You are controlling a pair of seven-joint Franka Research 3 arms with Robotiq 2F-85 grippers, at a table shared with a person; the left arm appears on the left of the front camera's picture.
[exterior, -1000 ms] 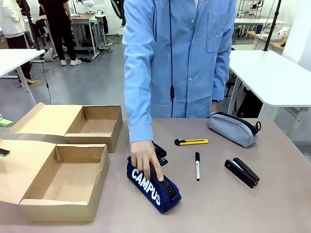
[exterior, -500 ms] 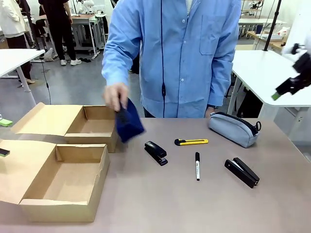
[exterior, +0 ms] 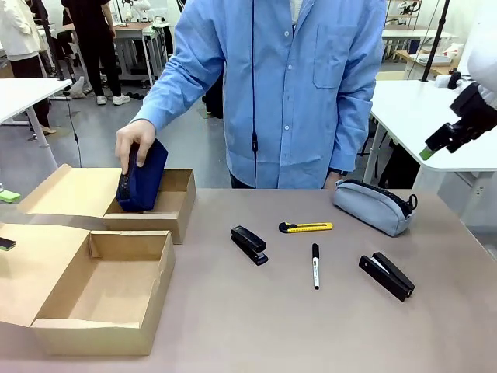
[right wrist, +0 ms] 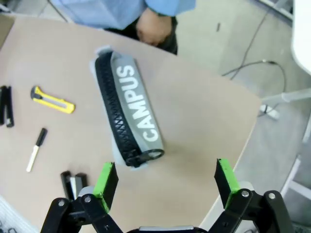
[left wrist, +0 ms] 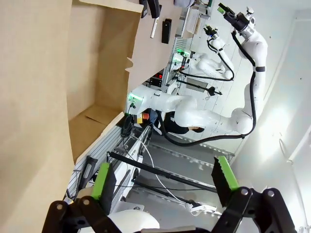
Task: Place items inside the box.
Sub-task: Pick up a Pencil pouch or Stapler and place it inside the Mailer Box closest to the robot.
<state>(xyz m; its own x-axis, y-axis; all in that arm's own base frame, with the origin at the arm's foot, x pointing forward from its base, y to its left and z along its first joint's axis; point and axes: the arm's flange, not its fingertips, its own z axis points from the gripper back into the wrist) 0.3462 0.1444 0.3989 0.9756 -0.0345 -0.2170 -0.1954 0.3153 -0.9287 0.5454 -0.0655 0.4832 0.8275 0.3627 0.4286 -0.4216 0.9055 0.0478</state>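
Observation:
A person's hand (exterior: 133, 142) holds the navy pencil case (exterior: 144, 179) upright over the far cardboard box (exterior: 175, 221). On the table lie a black stapler (exterior: 249, 244), a yellow utility knife (exterior: 305, 227), a black marker pen (exterior: 315, 266), a second stapler (exterior: 387, 275) and a grey pencil case (exterior: 373, 206). My right gripper (exterior: 432, 148) hangs high at the right, open. From its wrist, the right gripper (right wrist: 165, 177) is above the grey "CAMPUS" case (right wrist: 129, 116), with the knife (right wrist: 52, 99) and marker (right wrist: 36, 149) off to the side. My left gripper (left wrist: 163, 179) is open, beside cardboard (left wrist: 58, 73).
A nearer open cardboard box (exterior: 159, 291) sits at front left with its flap spread out. The person stands at the far edge, the other hand (right wrist: 155, 26) behind the grey case. White tables and other people are in the background.
The person lifted the navy case off the table and carried it left to over the far box. My right arm came into view at upper right and moved slightly left.

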